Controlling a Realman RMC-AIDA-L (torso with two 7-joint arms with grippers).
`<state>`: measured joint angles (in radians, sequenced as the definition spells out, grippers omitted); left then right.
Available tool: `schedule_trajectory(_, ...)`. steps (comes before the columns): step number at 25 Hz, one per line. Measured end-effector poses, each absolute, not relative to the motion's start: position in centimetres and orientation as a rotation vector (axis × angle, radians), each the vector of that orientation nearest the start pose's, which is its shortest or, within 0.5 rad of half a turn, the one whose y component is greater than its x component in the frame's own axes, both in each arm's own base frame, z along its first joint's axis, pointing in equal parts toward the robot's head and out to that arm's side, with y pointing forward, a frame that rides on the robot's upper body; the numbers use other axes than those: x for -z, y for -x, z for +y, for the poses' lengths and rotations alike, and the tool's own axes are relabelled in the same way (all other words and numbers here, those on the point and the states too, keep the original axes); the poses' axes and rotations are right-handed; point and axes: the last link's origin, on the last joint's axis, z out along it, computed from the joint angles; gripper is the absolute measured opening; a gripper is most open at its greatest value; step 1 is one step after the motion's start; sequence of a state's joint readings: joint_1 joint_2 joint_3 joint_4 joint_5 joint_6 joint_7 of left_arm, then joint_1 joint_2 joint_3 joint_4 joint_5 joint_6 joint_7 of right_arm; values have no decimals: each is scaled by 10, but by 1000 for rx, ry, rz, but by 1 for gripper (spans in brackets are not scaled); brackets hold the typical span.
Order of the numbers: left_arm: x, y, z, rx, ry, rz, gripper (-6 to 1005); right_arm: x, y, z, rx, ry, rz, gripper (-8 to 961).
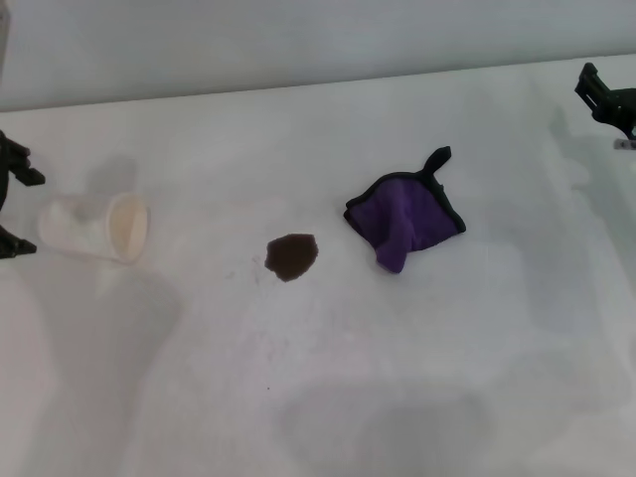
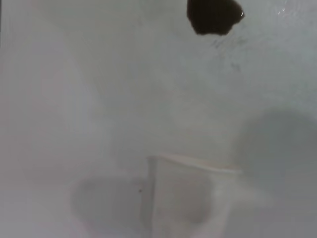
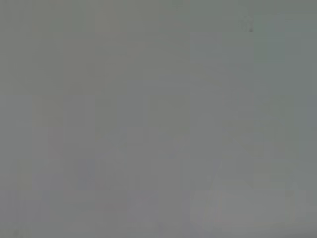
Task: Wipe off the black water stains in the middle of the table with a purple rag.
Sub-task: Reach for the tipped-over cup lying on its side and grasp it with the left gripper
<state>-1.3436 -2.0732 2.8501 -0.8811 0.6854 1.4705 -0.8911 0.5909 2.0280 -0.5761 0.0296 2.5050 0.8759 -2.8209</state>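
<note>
Showing: a white table (image 1: 328,397) seen from the robot's head camera, with a spill, a cloth and a tipped cup on it.
Stain: the black water stains (image 1: 291,255) form one small dark blotch near the middle of the table, intact and unsmeared. The left wrist view shows the same blotch (image 2: 214,17) with a sharp, wet-looking edge.
Rag: the purple rag (image 1: 404,216) lies crumpled on the table to the robot's right of the stain, near it but not touching. Its black corner loop points toward the far edge. Nothing is holding it.
Cup: a translucent white cup (image 1: 97,228) lies on its side to the robot's left of the stain, well apart from it, with its open mouth facing the stain.
Left gripper: the left gripper (image 1: 12,199) sits at the left edge of the head view, just beside the cup's closed end. Its jaws are open.
Right gripper: the right gripper (image 1: 608,99) is at the far right edge, well apart from the rag. Its jaw state cannot be told, and its wrist view shows only blank grey.
Progress: judging by the scene, nothing is done yet. The rag must still be picked up, brought to the stain and rubbed over it.
</note>
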Motion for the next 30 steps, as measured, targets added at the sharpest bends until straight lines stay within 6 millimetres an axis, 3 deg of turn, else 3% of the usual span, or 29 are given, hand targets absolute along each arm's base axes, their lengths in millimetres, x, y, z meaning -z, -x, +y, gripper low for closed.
schedule_trajectory(17,-49,216,431,-874,2849,395,865,-20,-380,366,-561,1362,930,844)
schedule_trajectory(30,-11,240,434,-893,2818,469,866,-20,-381,365,-561,1361,931,844)
